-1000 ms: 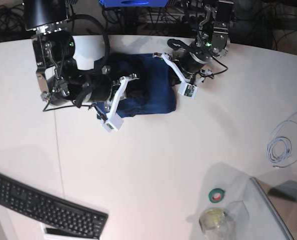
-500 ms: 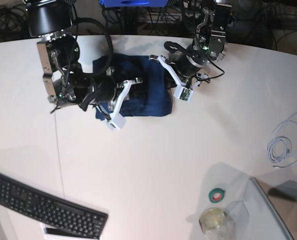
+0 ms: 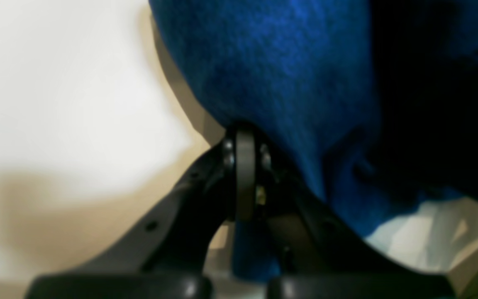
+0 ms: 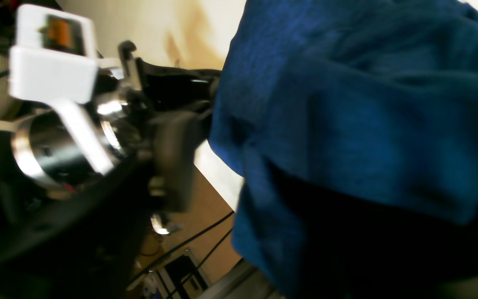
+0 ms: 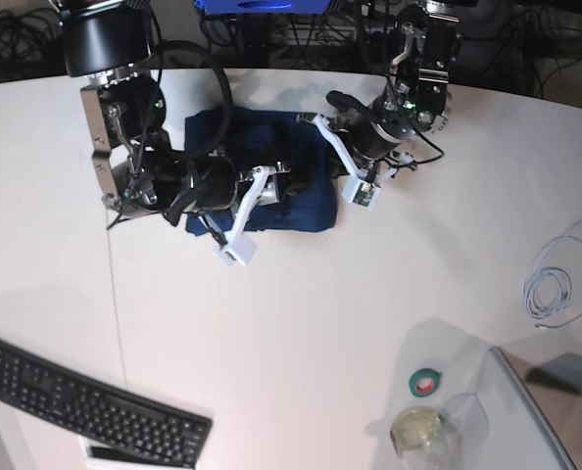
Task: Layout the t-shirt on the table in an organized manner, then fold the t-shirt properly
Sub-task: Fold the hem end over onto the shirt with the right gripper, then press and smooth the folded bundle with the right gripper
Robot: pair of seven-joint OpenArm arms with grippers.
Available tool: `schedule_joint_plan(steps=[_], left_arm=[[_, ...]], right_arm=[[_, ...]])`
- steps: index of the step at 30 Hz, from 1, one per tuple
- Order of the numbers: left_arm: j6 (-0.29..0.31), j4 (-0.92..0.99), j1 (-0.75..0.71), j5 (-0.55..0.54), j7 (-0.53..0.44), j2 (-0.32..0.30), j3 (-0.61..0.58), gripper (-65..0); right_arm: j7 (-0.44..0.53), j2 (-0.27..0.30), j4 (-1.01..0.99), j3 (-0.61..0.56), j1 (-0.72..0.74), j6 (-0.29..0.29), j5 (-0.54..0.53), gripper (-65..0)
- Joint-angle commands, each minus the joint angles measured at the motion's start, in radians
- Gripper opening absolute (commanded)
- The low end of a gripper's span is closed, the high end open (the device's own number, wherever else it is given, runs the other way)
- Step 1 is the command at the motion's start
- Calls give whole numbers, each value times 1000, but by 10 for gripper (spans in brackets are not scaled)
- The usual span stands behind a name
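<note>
At the far side of the broad white table (image 5: 301,304), the navy-blue knit t-shirt (image 5: 271,166) lies bunched between both arms. The left gripper (image 3: 245,182) is clamped shut on its edge; the right gripper (image 5: 276,188) rests over the cloth, partly open.

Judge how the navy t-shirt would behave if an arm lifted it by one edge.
The t-shirt would probably sag and drape, since its soft knit lies bunched in folds. It looks light, so it would likely slide across the smooth white table instead of holding shape.
</note>
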State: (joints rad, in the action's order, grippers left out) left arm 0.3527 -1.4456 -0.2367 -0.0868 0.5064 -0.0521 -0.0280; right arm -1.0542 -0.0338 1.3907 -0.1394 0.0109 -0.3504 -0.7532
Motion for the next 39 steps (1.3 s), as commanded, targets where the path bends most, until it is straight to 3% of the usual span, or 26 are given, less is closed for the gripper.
schedule_joint_plan(steps=[1,4,10,13,17,21,28,36,39], left_arm=[[4,-43,3,-12,-5,-15,3,-650],[4,-106,-13,-14,41,-38,26,-650],[6,-257,-59,-11,180,-47,202,-650],[6,-287,-88,-11,245,-111,248,-650],[6,-289,-140,-11,255,-174,282,-650],[9,-283,-166,-11,254,-179,357,-650],[10,-283,-172,-11,254,-179,426,-650],[10,-281,-191,-11,254,-179,425,-650],[10,-251,-201,-11,252,-191,426,-650]], right_arm=[[12,-5,14,-1,18,-8,-19,-260],[12,-5,14,-2,19,-8,-16,-248],[12,-5,19,-4,19,-3,-15,-246],[10,-5,25,-7,19,-2,-13,-246],[10,-4,25,-7,33,-2,-13,-246],[12,-2,25,-59,41,3,-12,-251],[110,1,26,-231,62,146,-12,-252],[167,1,31,-368,113,254,-13,-252],[173,38,128,-435,120,311,-13,-254]])
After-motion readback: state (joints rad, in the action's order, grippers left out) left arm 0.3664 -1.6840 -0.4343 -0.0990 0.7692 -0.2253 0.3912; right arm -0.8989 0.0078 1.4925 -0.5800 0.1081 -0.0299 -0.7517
